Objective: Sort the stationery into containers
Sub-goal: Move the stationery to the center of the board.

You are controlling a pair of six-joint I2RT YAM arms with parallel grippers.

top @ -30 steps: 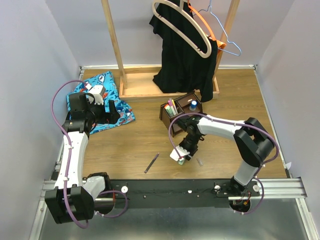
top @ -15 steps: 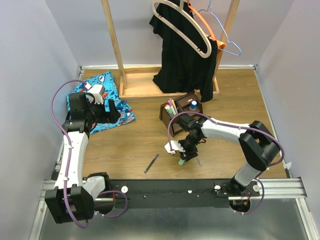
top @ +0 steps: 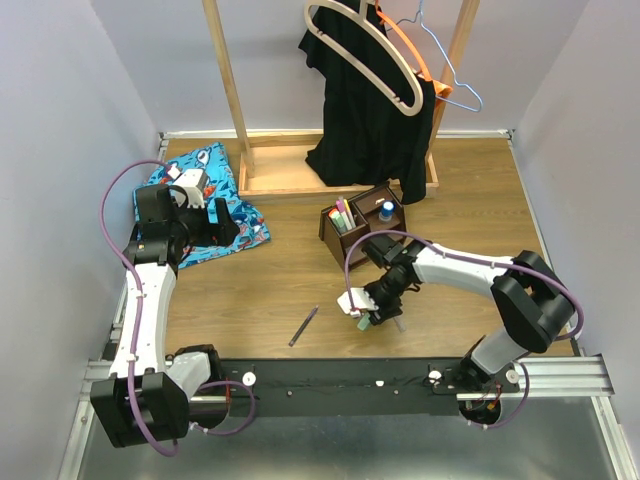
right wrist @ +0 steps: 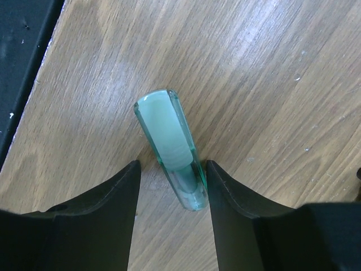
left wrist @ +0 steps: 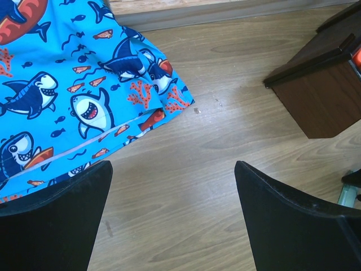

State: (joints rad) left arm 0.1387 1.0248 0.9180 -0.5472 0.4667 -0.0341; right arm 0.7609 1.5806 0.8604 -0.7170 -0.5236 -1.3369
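Observation:
A pale green marker (right wrist: 168,144) lies flat on the wooden table, its clear cap end between my right gripper's (right wrist: 171,189) fingers. The gripper is open: the right finger touches the marker and a gap shows at the left finger. In the top view this gripper (top: 371,314) is low at the table's front centre, with the marker (top: 362,325) poking out toward the front. A thin purple pen (top: 303,326) lies to its left. The dark brown organizer (top: 357,235) holds markers (top: 342,212) and a blue bottle (top: 387,210). My left gripper (top: 216,222) is open and empty at the blue cloth's edge.
The blue shark-print cloth (left wrist: 62,90) lies at the back left. A light wooden rack base (top: 300,170) with hanging black clothing stands behind the organizer. A small grey item (top: 400,323) lies right of my right gripper. The organizer's corner (left wrist: 321,96) shows in the left wrist view.
My right gripper has turned and shifted slightly right over the pale green marker, settling with its fingers on both sides of it. The left arm has not moved.

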